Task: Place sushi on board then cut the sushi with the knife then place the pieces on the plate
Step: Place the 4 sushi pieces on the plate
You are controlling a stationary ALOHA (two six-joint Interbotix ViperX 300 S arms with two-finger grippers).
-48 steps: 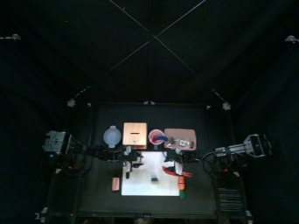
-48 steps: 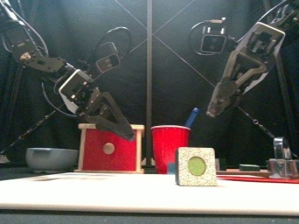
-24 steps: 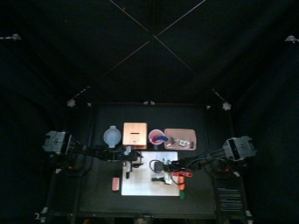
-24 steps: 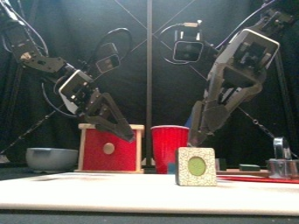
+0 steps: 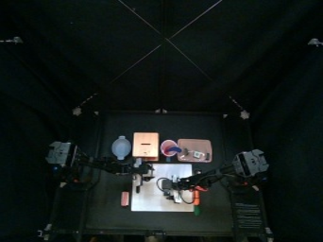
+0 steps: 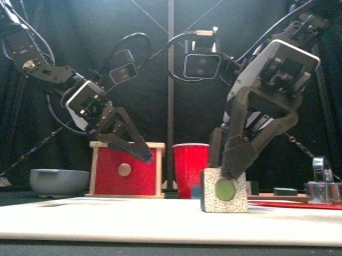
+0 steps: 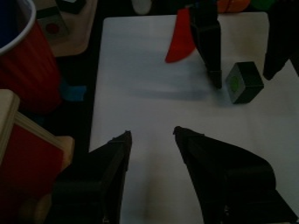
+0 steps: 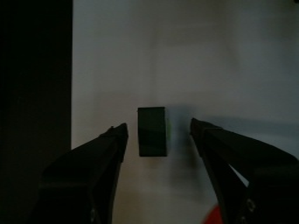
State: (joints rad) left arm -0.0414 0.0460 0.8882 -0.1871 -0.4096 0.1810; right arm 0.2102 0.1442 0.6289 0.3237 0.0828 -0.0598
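Right end effector (image 8: pixel 158 129) spread, straddling the sushi piece (image 8: pixel 152 132) on the board (image 8: pixel 128 52). Left end effector (image 7: pixel 152 134) hovers; also spread.

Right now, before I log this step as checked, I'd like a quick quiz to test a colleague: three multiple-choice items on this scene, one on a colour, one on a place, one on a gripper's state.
1. What colour is the cup behind the white cutting board?
A blue
B red
C grey

2. Where is the sushi piece?
A inside the cup
B standing on the white cutting board
C lifted in the air

3. How do the jaws of the right gripper stand?
A shut on the sushi piece
B shut with nothing between them
C open, one on each side of the sushi piece

Answers:
1 B: the front view shows it plainly red.
2 B: its base rests on the board's white surface.
3 C: the right wrist view shows white board between the piece and each jaw.
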